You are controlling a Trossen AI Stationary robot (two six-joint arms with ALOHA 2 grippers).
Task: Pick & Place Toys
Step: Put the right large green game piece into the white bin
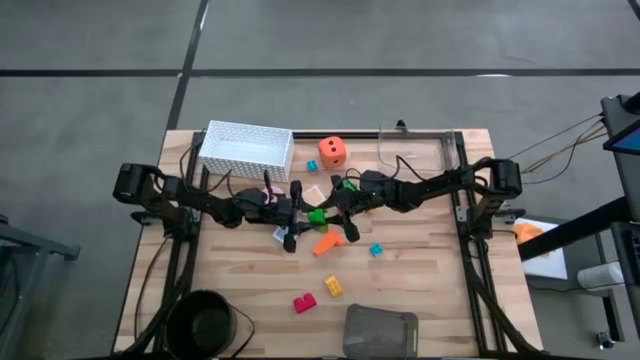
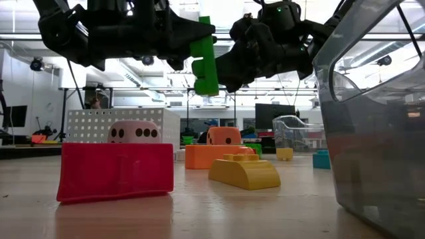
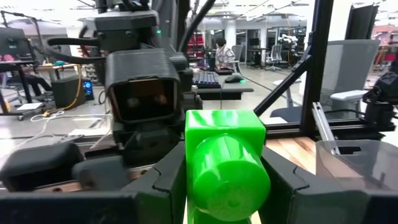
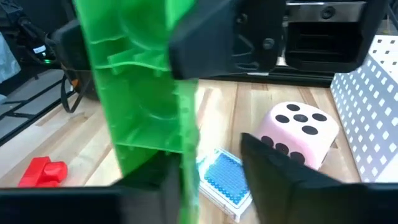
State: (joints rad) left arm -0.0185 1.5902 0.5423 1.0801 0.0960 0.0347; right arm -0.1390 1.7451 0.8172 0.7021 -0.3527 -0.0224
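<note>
A long green brick [image 2: 204,56] hangs upright above the table's middle, between my two grippers, which face each other. My left gripper [image 1: 306,214] comes from the table's left and is shut on the brick's upper part. My right gripper [image 1: 327,213] comes from the right. It is open, with its fingers on either side of the brick's lower end [image 4: 152,140]; whether one finger still touches the brick I cannot tell. On the table lie an orange brick [image 1: 325,243], a teal brick [image 1: 376,249], a yellow brick [image 1: 333,286] and a red brick [image 1: 304,303]. My left gripper pinches two opposite sides of the green brick's upper part [image 3: 224,134] between its two fingers [image 3: 165,180]. The fingers come level from the table's left and lie across the brick. The brick stands upright in the hold, lifted clear of the table.
A white perforated basket [image 1: 246,148] stands at the far left, with an orange die [image 1: 333,152] to its right. A pink die [image 4: 298,134] and a blue card [image 4: 224,180] lie under the grippers. A grey tray [image 1: 380,332] and a black bowl [image 1: 205,322] sit at the near edge.
</note>
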